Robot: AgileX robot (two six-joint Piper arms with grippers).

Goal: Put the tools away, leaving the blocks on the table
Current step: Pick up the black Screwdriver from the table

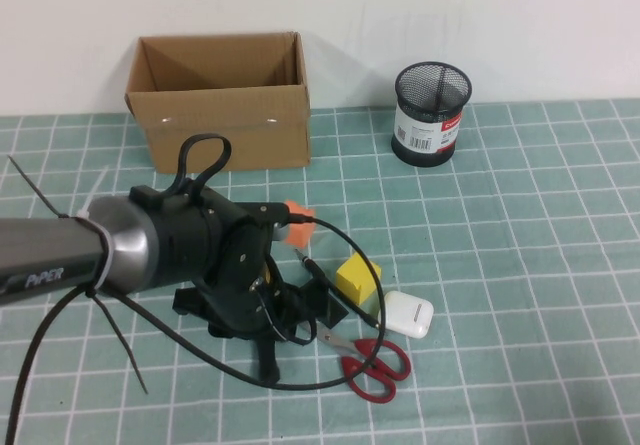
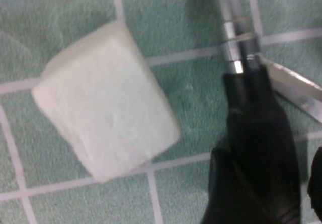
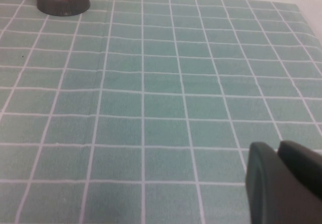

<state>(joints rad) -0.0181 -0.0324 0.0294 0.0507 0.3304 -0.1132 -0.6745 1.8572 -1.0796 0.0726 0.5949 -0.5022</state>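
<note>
The left gripper is down on the worktop at near centre, over the cluster of tools; it is partly open, but whether it is closing cannot be told. The scissors lie just to its right. Their red loop handles are at the near-right end, and the steel blades run left and slightly far toward the gripper. The screwdriver lies with its thin steel shaft aimed far-left, the tip close to the orange block. The left wrist view shows another tool's ringed collar and black handle, with a scissor blade touching or just beside the collar and the white block beside it. The yellow block sits right of the shaft, a white case just to its right. A cardboard box and mesh cup stand far back. The right gripper hovers over bare mat; it is shut and empty.
</note>
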